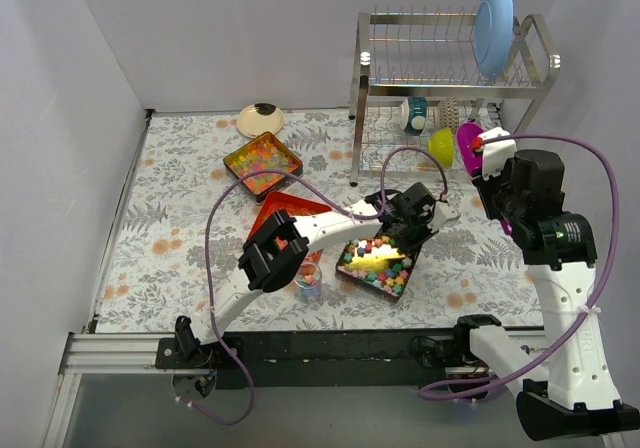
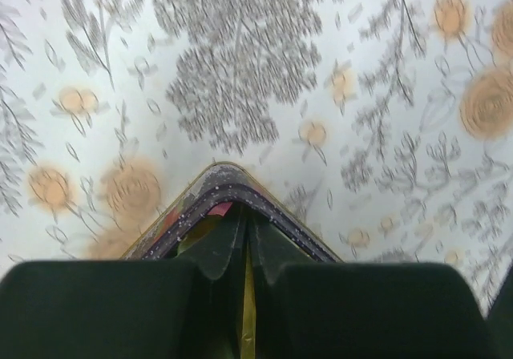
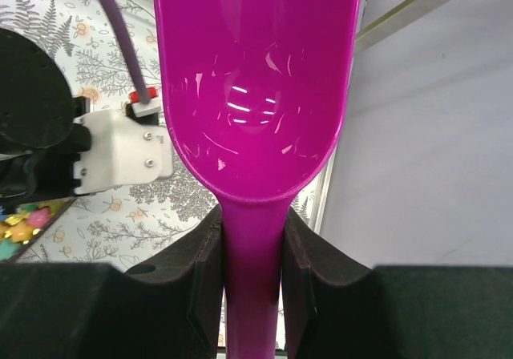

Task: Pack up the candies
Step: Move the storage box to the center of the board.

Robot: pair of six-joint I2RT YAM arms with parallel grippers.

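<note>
Pastel chunky candies (image 1: 372, 265) lie in a black tray (image 1: 347, 271) at the table's middle; a few show in the right wrist view (image 3: 20, 229). My left gripper (image 1: 408, 230) is at that tray's far right corner (image 2: 276, 211). It (image 2: 244, 215) is shut on a thin yellow strip; I cannot tell what the strip is. My right gripper (image 1: 492, 160) is raised to the right of the tray and is shut (image 3: 252, 215) on the handle of the purple scoop (image 3: 256, 78). The scoop's bowl is empty. Glossy orange-red-green beads (image 1: 262, 160) fill a second black tray further back.
A red tray (image 1: 285, 205) lies partly under the left arm. A small clear cup (image 1: 308, 284) with candies stands near the front. A beige bowl (image 1: 261, 119) is at the back. A metal dish rack (image 1: 450, 78) holds a blue plate (image 1: 493, 26), a cup and a yellow-green bowl (image 1: 441, 145).
</note>
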